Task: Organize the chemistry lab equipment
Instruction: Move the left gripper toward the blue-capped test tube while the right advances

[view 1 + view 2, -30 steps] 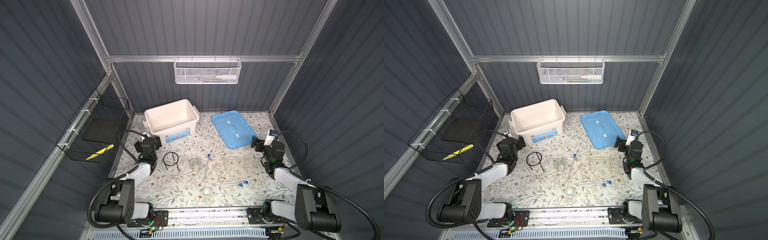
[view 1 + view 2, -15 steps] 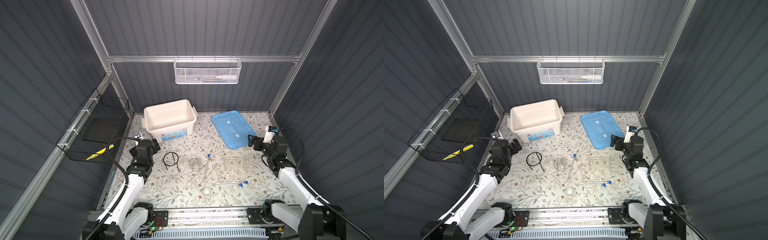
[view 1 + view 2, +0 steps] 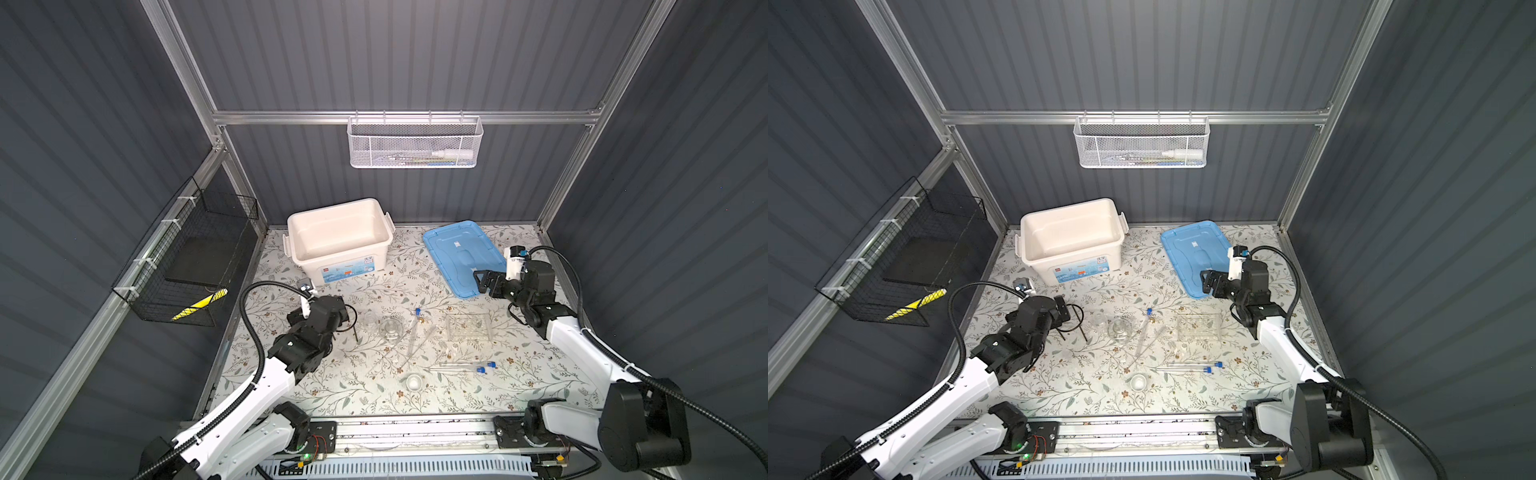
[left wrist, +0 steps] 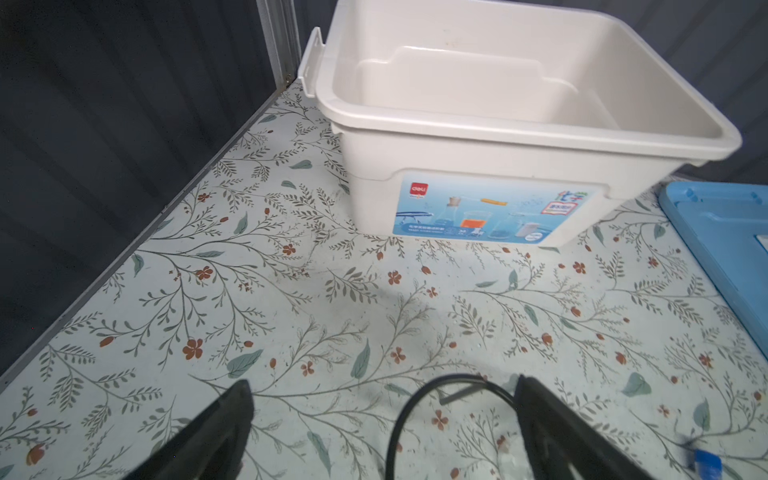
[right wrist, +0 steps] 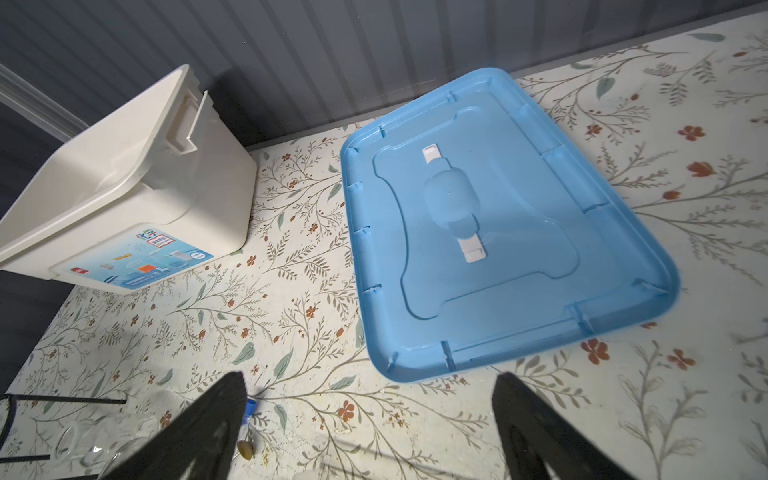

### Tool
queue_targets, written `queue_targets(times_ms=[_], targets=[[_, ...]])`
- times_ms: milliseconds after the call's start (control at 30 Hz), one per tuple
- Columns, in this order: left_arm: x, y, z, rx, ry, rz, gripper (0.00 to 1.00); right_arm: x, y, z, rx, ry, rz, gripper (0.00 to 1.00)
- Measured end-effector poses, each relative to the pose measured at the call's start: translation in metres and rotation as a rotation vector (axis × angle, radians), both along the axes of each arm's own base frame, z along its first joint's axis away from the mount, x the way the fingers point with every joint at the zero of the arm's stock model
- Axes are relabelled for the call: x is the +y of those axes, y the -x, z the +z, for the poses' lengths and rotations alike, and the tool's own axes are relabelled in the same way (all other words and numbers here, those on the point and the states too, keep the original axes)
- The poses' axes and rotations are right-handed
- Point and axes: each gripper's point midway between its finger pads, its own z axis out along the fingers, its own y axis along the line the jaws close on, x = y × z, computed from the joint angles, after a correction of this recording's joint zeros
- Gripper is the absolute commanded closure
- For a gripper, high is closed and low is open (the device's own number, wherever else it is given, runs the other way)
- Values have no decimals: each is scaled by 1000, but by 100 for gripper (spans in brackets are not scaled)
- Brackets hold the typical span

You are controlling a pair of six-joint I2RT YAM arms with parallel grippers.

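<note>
Left gripper [image 4: 382,386] advanced to tripod [image 4: 455,377]; right gripper [image 5: 370,376] reached blue lid [image 5: 498,208].

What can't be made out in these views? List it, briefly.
- Tripod: the left wrist view's edge cuts off its ring; in both top views the left arm covers part.
- White basket: its contents are too small behind the mesh in both top views.
- Glassware: clear on the patterned mat, too small to count in top views; blurred and edge-cut in the right wrist view.
</note>
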Motion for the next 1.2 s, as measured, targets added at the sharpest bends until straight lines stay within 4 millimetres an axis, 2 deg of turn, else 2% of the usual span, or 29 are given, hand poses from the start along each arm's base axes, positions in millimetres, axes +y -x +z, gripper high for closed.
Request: queue_targets(times_ms=[133,233,400,733,1033,1200], targets=[[-31,8,-5,18,-77,-35,0,11,-3,5,-5,-25,40,8],[-47,14,-13,33,-121,-52,0,18,-2,1,7,-33,63,8],[-56,17,-23,53,-138,-76,0,30,0,-3,25,-34,81,9],[-81,20,-47,130,-165,-242,0,43,14,16,1,-32,60,13],[-98,27,-63,187,-157,-375,0,55,28,2,89,-20,25,15],[-104,29,-65,203,-159,-419,0,50,31,3,114,-31,-19,16]])
